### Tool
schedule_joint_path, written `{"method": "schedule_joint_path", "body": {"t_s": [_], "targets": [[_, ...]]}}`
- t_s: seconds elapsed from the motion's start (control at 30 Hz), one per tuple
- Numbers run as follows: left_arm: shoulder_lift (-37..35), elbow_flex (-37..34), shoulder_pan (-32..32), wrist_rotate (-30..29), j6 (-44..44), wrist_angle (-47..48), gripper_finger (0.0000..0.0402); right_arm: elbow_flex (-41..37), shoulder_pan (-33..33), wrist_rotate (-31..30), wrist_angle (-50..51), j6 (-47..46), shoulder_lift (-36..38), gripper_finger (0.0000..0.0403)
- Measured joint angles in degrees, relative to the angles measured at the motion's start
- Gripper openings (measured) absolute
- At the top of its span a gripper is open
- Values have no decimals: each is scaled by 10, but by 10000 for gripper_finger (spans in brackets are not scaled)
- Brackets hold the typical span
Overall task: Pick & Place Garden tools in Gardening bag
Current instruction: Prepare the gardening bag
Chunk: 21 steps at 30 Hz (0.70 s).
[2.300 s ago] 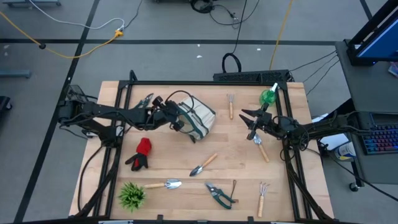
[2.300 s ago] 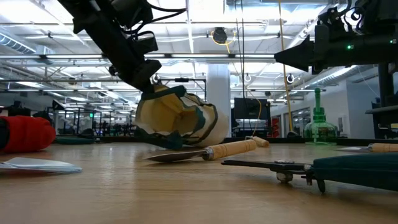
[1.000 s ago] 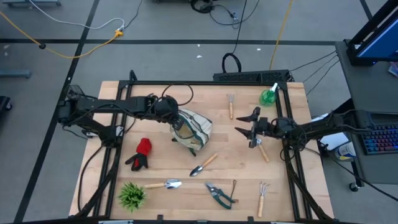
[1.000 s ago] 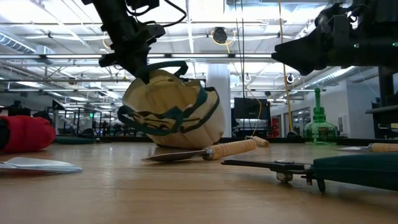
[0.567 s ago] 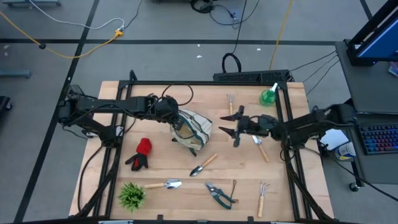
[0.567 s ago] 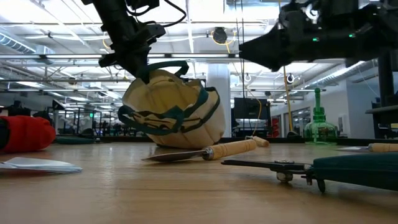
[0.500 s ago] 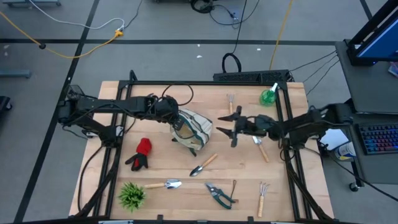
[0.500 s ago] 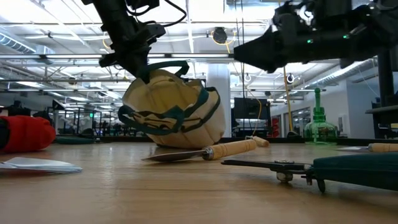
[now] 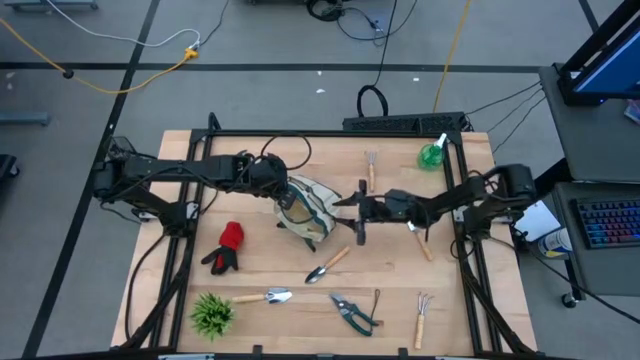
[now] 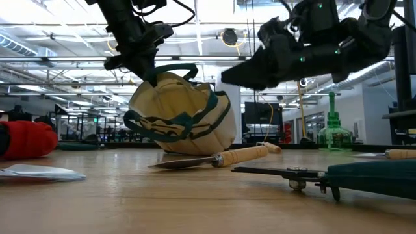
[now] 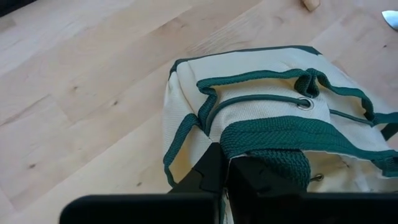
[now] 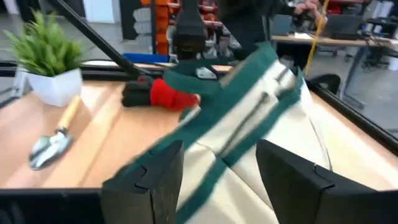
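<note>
- Bag point(image 9: 308, 207) sits mid-table, slightly left of centre, tipped on its side, not upright.
- Left gripper point(image 9: 277, 185) is pressed shut on the bag's green handle webbing at its far-left edge; the left wrist view shows the strap point(image 11: 267, 163) bunched between the fingers. Judgement: the pinch is there to steady the bag and hold its mouth up for loading.
- Right gripper point(image 9: 357, 213) has its fingers spread and holds nothing. It hovers just right of the bag, above the table; the right wrist view shows the bag's trim between the fingers point(image 12: 163, 180), apart from them. Judgement: it is going for the opposite rim, to help open the mouth.
- Bag's long axis runs roughly far-left to near-right in the high view. Which way the mouth faces, I cannot tell.
- Tools all outside the bag: trowel point(image 9: 328, 264) just near of it, handle pointing far-right; glove point(image 9: 227, 246) to its left; pruners point(image 9: 352, 311) and second trowel point(image 9: 262, 297) near the front edge; spray bottle point(image 9: 431, 154) far right.
</note>
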<state>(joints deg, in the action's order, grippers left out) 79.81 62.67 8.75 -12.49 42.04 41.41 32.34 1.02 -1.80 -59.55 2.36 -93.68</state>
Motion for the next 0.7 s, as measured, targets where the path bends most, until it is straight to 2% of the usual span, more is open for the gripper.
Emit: {"method": "schedule_joint_path", "body": {"t_s": [0.17, 0.3, 0.53, 0.7], "targets": [[0, 0, 0, 0, 0, -2, 22, 0, -6, -9, -6, -2, -20, 198], [0, 0, 2, 0, 0, -8, 7, 0, -19, 6, -18, 0, -22, 198], [0, 0, -2, 1, -2, -23, 22, 0, -17, -29, 0, 33, -21, 198], [0, 0, -2, 1, -3, -23, 6, 0, -18, -27, 11, 46, -21, 199]]}}
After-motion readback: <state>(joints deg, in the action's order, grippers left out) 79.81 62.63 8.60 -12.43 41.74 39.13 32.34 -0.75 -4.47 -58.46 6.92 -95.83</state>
